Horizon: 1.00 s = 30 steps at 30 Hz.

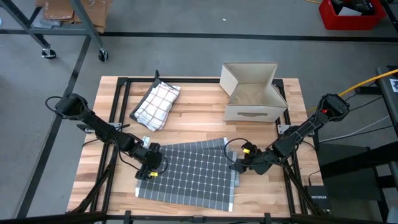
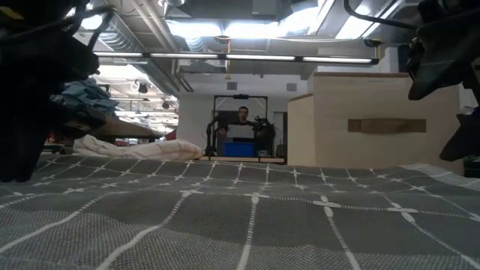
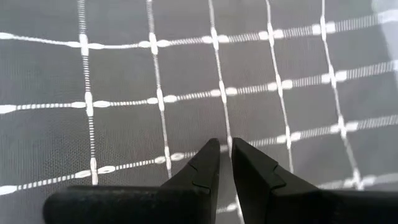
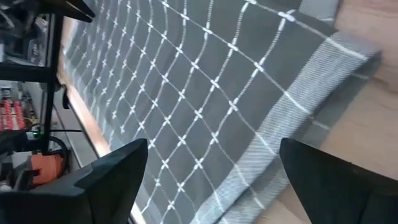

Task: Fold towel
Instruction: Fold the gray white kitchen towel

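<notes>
A dark grey towel (image 1: pixel 189 174) with a white grid pattern lies spread across the near half of a wooden table (image 1: pixel 199 121), already doubled over, its layered edges showing along the right side. The left gripper (image 1: pixel 149 168) rests at the towel's left edge; its wrist camera shows the two dark fingers (image 3: pixel 208 165) nearly together, a thin gap between the tips, directly over the cloth, and whether any fabric is pinched there cannot be told. The right gripper (image 1: pixel 239 163) sits at the towel's right edge with its jaws spread wide, holding nothing; in its wrist view the fingers (image 4: pixel 112 171) frame the towel's pale woven border where it meets bare wood. Farther back on the table, a second, white checked towel (image 1: pixel 157 104) lies folded at the left, and an open cardboard box (image 1: pixel 252 93) stands at the right. In the low view, a person (image 2: pixel 242 116) is visible in the room far beyond the table.
</notes>
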{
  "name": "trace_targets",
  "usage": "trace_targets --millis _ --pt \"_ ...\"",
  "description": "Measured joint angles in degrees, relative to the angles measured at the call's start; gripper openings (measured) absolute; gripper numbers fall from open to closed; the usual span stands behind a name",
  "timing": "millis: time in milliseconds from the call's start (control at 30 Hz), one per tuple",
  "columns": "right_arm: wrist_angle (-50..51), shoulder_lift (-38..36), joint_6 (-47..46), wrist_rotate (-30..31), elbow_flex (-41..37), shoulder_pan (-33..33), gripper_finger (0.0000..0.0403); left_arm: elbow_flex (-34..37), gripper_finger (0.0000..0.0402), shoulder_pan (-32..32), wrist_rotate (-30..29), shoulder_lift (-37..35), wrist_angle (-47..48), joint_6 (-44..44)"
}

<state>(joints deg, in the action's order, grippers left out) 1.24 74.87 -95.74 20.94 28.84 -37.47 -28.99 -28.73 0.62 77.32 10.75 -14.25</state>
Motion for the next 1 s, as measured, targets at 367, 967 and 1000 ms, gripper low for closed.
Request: trace_targets --millis 367,967,1000 --pt "-1.6 0.0 -0.5 2.6 0.0 0.0 0.0367 0.0 0.0035 0.0 -0.3 0.0 0.7 5.8" --pt "0.3 0.0 -0.7 -0.2 0.0 0.0 0.0367 0.0 0.0035 0.3 -4.3 0.0 0.6 6.8" --pt "1.2 0.0 -0.7 -0.2 0.0 0.0 0.0367 0.0 0.0035 0.3 -4.3 0.0 0.4 6.8"
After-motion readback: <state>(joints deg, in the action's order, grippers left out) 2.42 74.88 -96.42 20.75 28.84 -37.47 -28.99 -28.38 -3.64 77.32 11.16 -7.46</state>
